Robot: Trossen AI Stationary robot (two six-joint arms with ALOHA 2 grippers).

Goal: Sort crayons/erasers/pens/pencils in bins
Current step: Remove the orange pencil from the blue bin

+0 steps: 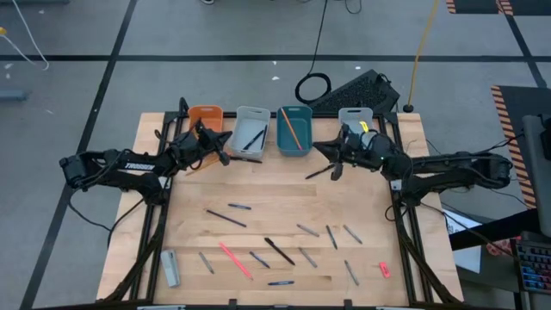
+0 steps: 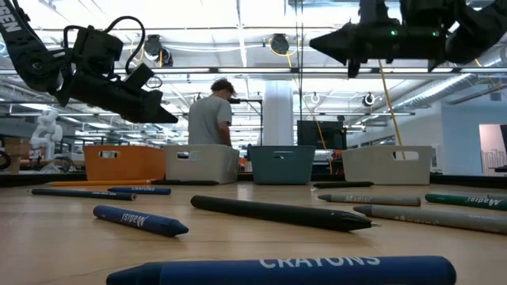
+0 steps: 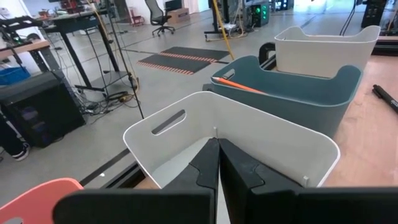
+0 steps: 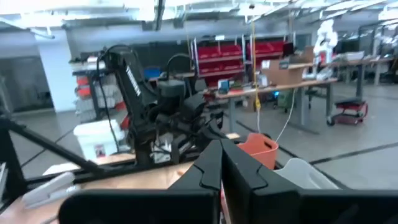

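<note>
Four small rectangular plastic bins (image 1: 252,130) line the table's far edge. Left gripper (image 1: 225,157), fingers pressed together, hovers beside the first grey-white one; right gripper (image 1: 320,147), also closed, near the teal.

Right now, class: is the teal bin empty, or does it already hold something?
Not empty. The teal bin holds one orange stick, lying slantwise inside in the high view; the left wrist view shows it too.

Four bins (image 1: 250,129) (orange, grey-white, teal, grey-white) stood rowed at twelve o'clock; a pink-red eraser (image 1: 384,269), apparently flat, lay toward five o'clock.
</note>
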